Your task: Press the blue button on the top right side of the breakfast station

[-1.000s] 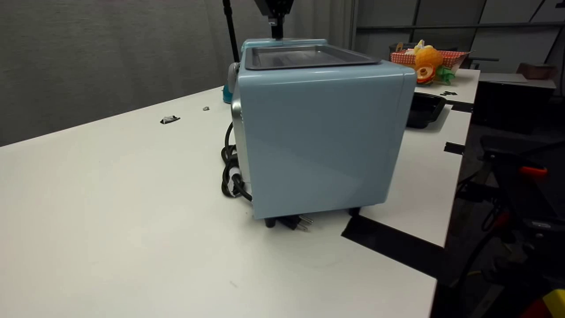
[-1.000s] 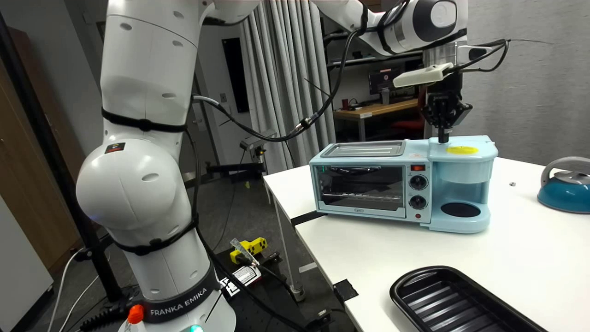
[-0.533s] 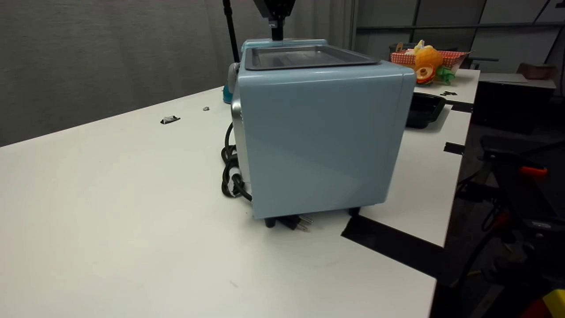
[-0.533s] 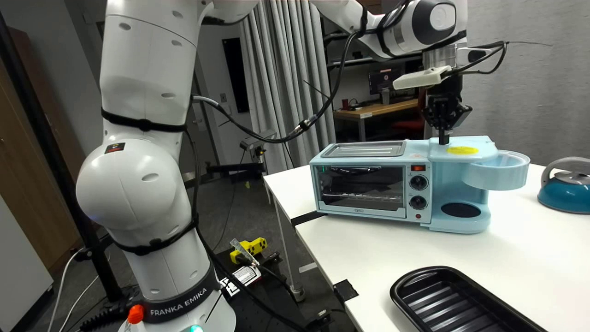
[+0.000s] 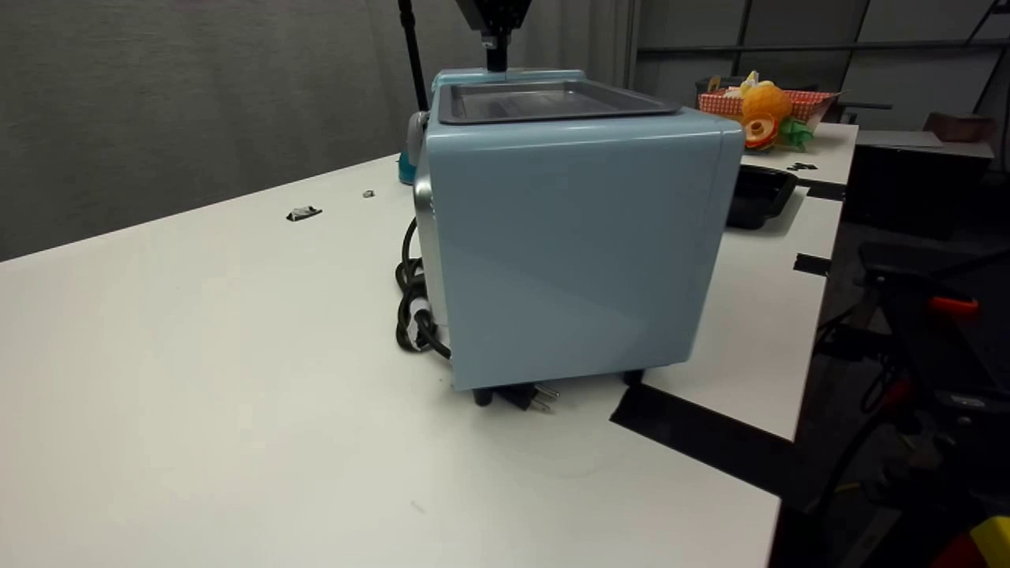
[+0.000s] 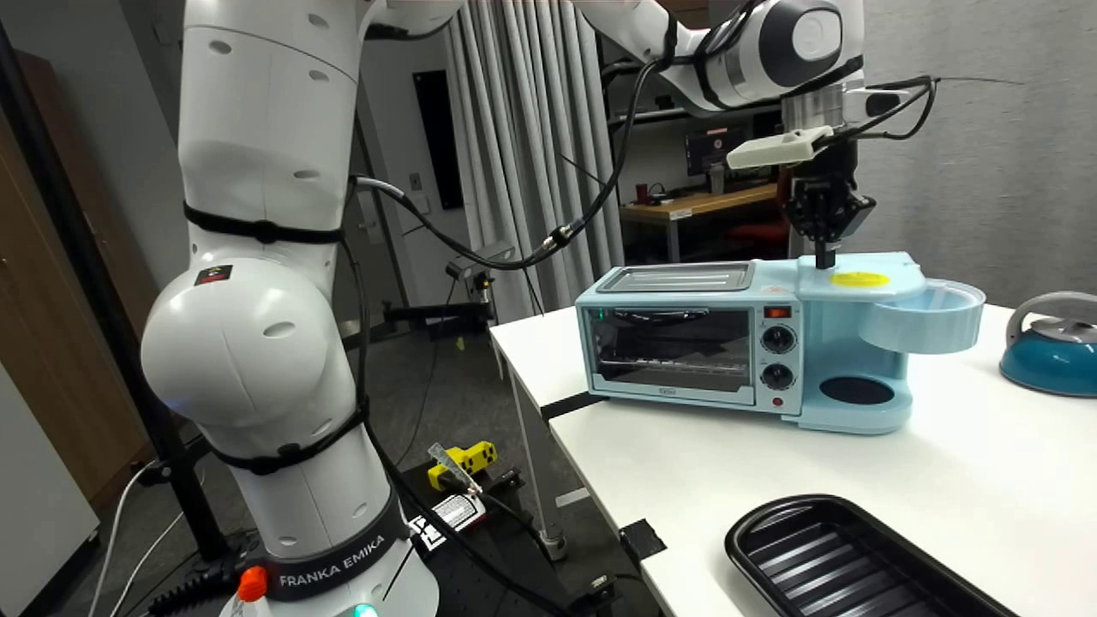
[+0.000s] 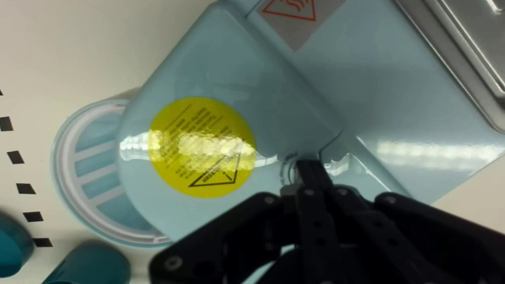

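Observation:
The pale blue breakfast station stands on the white table in both exterior views (image 5: 576,260) (image 6: 844,330). Its top fills much of the wrist view (image 7: 236,59). The round button (image 7: 292,173), ringed by small print, sits on top beside the yellow sticker and is mostly hidden by my fingertips. My gripper points straight down with its fingers together and nothing between them, in both exterior views (image 5: 496,61) (image 6: 825,261) and the wrist view (image 7: 314,165). The fingertips appear to touch the button spot. The pale blue filter basket (image 6: 930,330) is swung out sideways, also in the wrist view (image 7: 65,169).
A metal tray (image 6: 677,278) lies on the station's top. A teal kettle (image 6: 1050,351) stands beside the station, and a black ribbed pan (image 6: 848,557) lies near the table's edge. A black cord (image 5: 410,308) hangs behind the station. A fruit basket (image 5: 813,102) sits farther off.
The filter basket has swung out from under the station's top between one second and half a second ago. My gripper sank slightly; since then the arm has shifted only a little.

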